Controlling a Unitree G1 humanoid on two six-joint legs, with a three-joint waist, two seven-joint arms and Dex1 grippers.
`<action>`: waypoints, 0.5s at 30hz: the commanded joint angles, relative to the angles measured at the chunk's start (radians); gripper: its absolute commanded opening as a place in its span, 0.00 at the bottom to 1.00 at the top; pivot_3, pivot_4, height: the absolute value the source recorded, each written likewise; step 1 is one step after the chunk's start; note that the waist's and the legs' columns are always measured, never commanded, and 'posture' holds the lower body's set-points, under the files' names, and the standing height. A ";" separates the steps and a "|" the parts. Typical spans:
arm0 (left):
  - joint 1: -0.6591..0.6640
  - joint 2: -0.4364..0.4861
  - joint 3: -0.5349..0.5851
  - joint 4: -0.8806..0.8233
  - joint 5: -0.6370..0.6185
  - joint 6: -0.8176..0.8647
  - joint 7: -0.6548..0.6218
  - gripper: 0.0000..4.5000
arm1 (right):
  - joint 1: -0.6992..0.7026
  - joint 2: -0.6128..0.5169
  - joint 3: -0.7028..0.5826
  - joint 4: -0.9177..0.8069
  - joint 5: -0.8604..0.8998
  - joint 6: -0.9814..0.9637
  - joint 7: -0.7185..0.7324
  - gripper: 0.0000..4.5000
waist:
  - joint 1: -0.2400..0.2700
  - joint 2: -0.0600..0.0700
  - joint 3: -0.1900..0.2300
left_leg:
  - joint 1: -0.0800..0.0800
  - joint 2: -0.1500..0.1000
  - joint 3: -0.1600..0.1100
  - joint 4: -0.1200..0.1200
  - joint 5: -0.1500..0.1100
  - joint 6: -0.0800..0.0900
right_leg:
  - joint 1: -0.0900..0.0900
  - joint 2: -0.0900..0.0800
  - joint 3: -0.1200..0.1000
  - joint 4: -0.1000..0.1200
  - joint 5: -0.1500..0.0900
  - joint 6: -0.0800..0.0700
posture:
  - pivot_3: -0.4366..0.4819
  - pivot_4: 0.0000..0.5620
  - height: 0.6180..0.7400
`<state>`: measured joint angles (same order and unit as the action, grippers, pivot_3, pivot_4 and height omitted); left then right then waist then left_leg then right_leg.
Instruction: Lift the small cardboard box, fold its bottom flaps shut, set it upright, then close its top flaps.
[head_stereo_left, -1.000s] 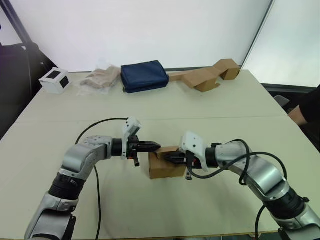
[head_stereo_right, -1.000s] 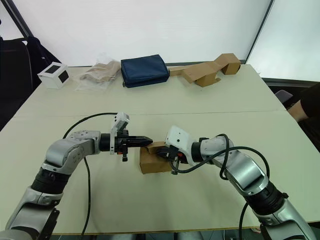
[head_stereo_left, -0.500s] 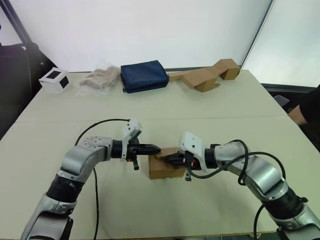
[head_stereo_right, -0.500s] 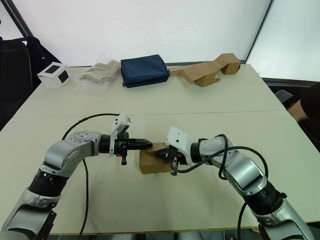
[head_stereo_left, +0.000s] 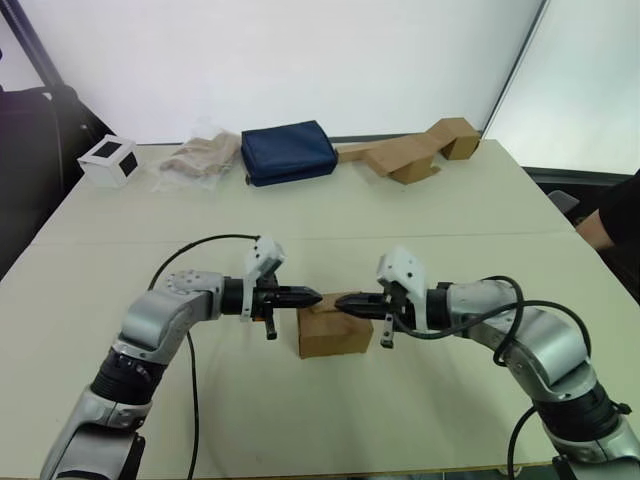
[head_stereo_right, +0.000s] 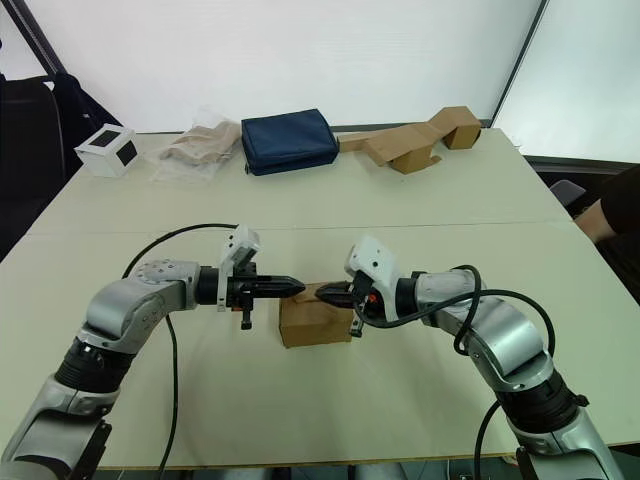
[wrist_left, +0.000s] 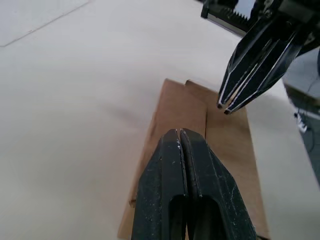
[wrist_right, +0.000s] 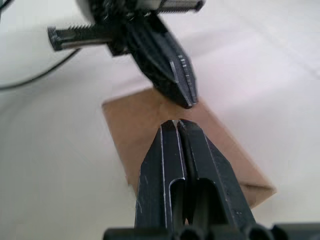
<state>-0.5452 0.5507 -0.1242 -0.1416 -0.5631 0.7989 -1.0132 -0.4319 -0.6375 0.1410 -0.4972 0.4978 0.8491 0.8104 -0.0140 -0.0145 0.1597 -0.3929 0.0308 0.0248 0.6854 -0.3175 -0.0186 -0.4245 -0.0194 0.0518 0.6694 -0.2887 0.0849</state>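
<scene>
You have the box (head_stereo_left: 334, 330) sitting on the bench (head_stereo_left: 420, 225) near its front edge, top flaps folded down. Both hands, left hand (head_stereo_left: 313, 297) and right hand (head_stereo_left: 343, 303), hover just above it, fingers pressed together, tips facing, empty.

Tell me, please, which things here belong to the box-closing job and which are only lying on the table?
Part of the job:
small cardboard box
left tool, shut
right tool, shut

Only lying about, at the far edge of the table:
white cube
crumpled plastic bag
navy pouch
larger cardboard piece
</scene>
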 joint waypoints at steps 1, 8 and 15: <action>-0.014 0.014 0.019 -0.077 -0.022 0.009 0.012 0.01 | -0.010 0.003 -0.022 -0.009 0.004 -0.019 -0.014 0.00 | 0.000 0.000 0.000 | 0.000 0.000 0.000 0.000 0.000 0.000 | 0.000 0.000 0.000 0.000 0.000 0.000 | 0.48 0.27 1.00; 0.005 0.017 -0.038 -0.089 0.031 -0.035 0.026 0.01 | -0.013 0.002 0.028 0.005 -0.027 -0.045 -0.020 0.00 | -0.001 0.000 0.000 | 0.000 0.000 0.000 0.000 0.000 0.000 | 0.000 0.000 0.000 0.000 0.000 0.000 | 0.48 0.27 1.00; 0.034 0.024 -0.108 -0.084 0.103 -0.091 0.018 0.01 | -0.011 -0.009 0.095 0.044 -0.093 -0.086 -0.006 0.00 | 0.000 0.000 0.000 | 0.000 0.000 0.000 0.000 0.000 0.000 | 0.000 0.000 0.000 0.000 0.000 0.000 | 0.48 0.27 1.00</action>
<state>-0.5082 0.5691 -0.2261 -0.2073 -0.4749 0.7352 -0.9908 -0.4336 -0.6481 0.2361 -0.4370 0.4063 0.7850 0.7960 -0.0145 -0.0144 0.1597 -0.3927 0.0307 0.0250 0.6853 -0.3175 -0.0187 -0.4246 -0.0192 0.0520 0.6693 -0.2887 0.0849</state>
